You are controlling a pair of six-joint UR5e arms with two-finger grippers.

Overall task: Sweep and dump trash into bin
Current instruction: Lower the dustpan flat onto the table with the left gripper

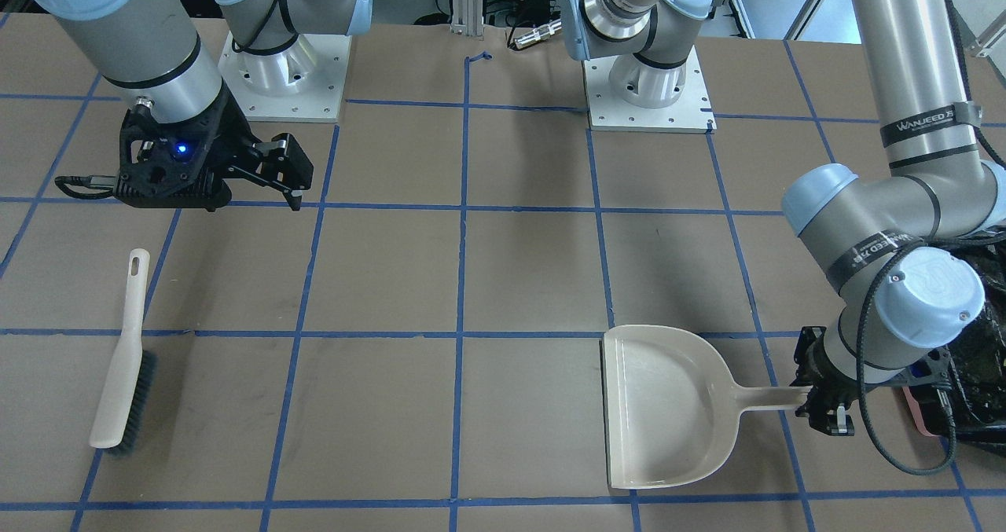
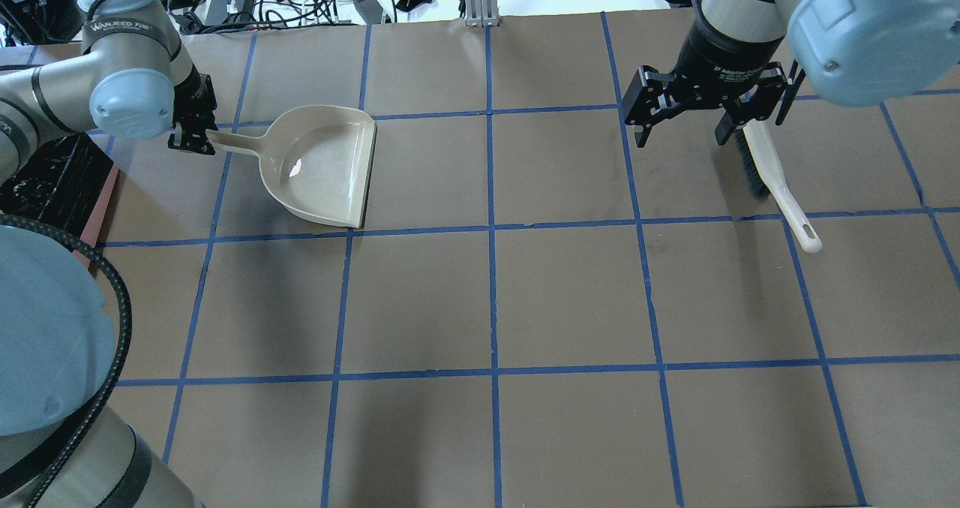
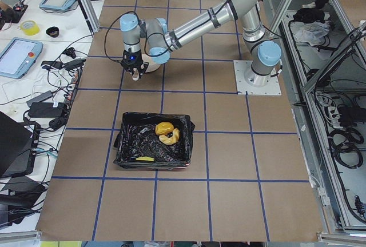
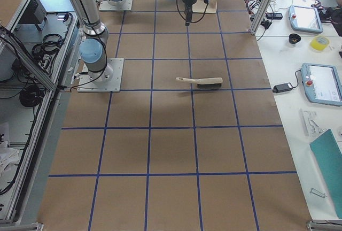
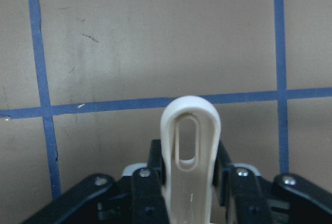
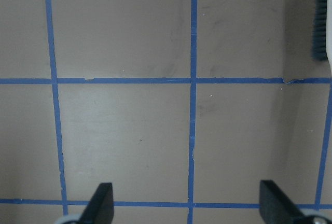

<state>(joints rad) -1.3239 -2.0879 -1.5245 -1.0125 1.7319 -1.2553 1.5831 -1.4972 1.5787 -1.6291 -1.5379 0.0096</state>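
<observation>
My sweeping looks finished, judging by where things lie; the trash is all in the bin (image 3: 122,144), which sits on the table (image 2: 495,298) beyond my left arm: the orange-brown lump (image 3: 164,127) and the cream rind (image 3: 171,138) lie together on the black bag, and the yellow scrap (image 3: 144,158) is apart from them near the bin's far edge; I see no bits on the brown surface in any view.

The dustpan (image 1: 660,406) is empty, its pale inside bare; it appears to be held just above the table, near the bin but not over it; my left gripper (image 2: 196,139) pinches the end of its handle, the fingers (image 5: 142,187) pressed against either side just below the hanging hole.

My right gripper (image 2: 681,142) is spread wide and holds nothing; it hangs above the table, just beside the brush (image 1: 122,367), which lies on its side with the bristles against the surface.

What is left, as I judge it, is small; I have only to let go of the dustpan handle and draw both arms clear; the dumping itself seems done, since nothing remains in the pan to tip out.
</observation>
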